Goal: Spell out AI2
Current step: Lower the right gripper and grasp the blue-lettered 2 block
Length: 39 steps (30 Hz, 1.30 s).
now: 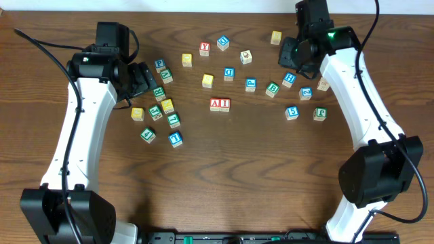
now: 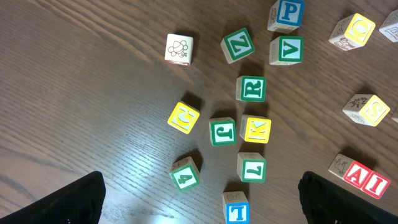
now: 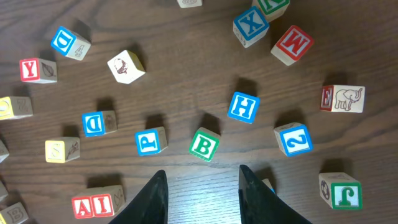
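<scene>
The red "A" cube [image 1: 215, 104] and the red "I" cube [image 1: 224, 104] stand side by side, touching, in the middle of the table; they also show as A [image 3: 83, 206] and I [image 3: 101, 203] at the right wrist view's lower left. The blue "2" cube [image 1: 306, 93] lies apart at the right, seen as the "2" cube [image 3: 294, 139] ahead and to the right of my right gripper [image 3: 203, 177]. That gripper is open and empty, above bare wood. My left gripper [image 2: 202, 202] is wide open over the left cluster, holding nothing.
Many other letter cubes are scattered about: a green B [image 3: 204, 144], blue H [image 3: 242, 107] and blue P [image 3: 151, 141] just ahead of the right fingers. A red Y [image 1: 204, 49] lies at the back. A tight cluster of green and yellow cubes [image 1: 163, 108] sits by the left arm.
</scene>
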Available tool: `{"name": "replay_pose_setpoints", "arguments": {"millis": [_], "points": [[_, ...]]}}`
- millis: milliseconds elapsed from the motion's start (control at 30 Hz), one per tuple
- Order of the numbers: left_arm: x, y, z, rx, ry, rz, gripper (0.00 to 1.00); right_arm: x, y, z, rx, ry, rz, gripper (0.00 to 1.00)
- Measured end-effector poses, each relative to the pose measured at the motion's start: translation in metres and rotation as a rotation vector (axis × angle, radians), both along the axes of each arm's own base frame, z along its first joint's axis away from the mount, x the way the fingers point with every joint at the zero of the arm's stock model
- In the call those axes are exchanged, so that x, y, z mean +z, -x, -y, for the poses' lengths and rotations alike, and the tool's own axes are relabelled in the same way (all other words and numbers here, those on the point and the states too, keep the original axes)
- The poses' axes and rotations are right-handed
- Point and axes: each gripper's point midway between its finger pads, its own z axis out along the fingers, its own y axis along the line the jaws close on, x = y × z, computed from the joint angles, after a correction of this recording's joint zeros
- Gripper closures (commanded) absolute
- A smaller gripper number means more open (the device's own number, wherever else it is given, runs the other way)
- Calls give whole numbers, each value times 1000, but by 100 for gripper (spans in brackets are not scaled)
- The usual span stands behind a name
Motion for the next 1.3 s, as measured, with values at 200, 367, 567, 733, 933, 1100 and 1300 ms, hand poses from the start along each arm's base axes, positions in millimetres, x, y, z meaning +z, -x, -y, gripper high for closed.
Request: {"name": "replay_pose_setpoints", "arguments": {"millis": [200,367,567,733,933,1100,1300], "points": [[0,0,0,0,0,0,2,-8,15,6,-18,22,-69,68],[0,0,0,0,0,0,2,-12,23,26,-68,32,-119,72],[0,0,0,0,0,0,2,-22,27,62,-203,19,-159,73],[0,0,0,0,0,0,2,-44,28,72,-278,-1,-170,70],[0,0,0,0,0,0,2,-61,21,72,-256,2,-144,62],[0,0,0,0,0,0,2,-78,22,72,-239,18,-186,48],[0,0,0,0,0,0,2,-108,29,73,-344,-1,-272,42]]}}
